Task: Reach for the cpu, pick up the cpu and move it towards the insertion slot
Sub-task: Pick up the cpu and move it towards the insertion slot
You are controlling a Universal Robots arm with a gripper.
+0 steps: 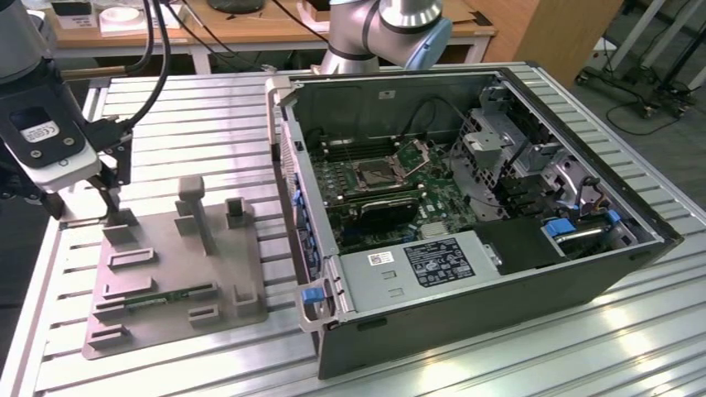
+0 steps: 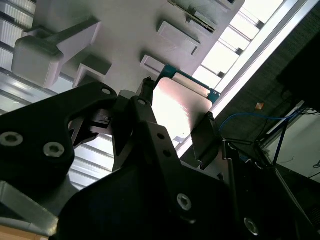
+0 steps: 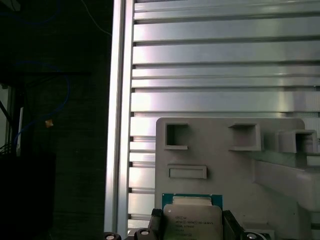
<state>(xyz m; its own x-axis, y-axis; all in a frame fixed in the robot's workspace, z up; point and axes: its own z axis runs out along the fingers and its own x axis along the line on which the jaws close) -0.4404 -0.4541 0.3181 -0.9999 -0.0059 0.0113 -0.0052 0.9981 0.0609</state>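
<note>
**Ana:** Where is the cpu (image 3: 192, 220) right now?

**Ben:** It is right inside the end effector (image 1: 112, 217). In both wrist views, the two black fingers (image 3: 156, 220) sit against two opposite edges of the chip, one on each side. So the end effector looks about half open, and it holds the cpu.

**Ana:** Is the chip up in the air?

**Ben:** Yes. It is at a corner of the grey tray (image 1: 165, 240). It is not on the tray but above it, though I cannot tell how far.

**Ana:** Does the chip have a long side?

**Ben:** No, it is square. It lies flat, with its silvery top facing up toward the arm.

**Ana:** And where is the insertion slot (image 1: 375, 174)?

**Ben:** It is well apart from the end effector, toward the exterior view's right. It sits on the green motherboard (image 1: 331, 178), down inside the open computer case (image 1: 497, 306). Its metal plate looks lifted open.

**Ana:** Is anything between them?

**Ben:** Yes. The near wall of the case stands between the tray and the slot. The tray and the case both rest on the slatted tabletop (image 1: 198, 124).
</note>
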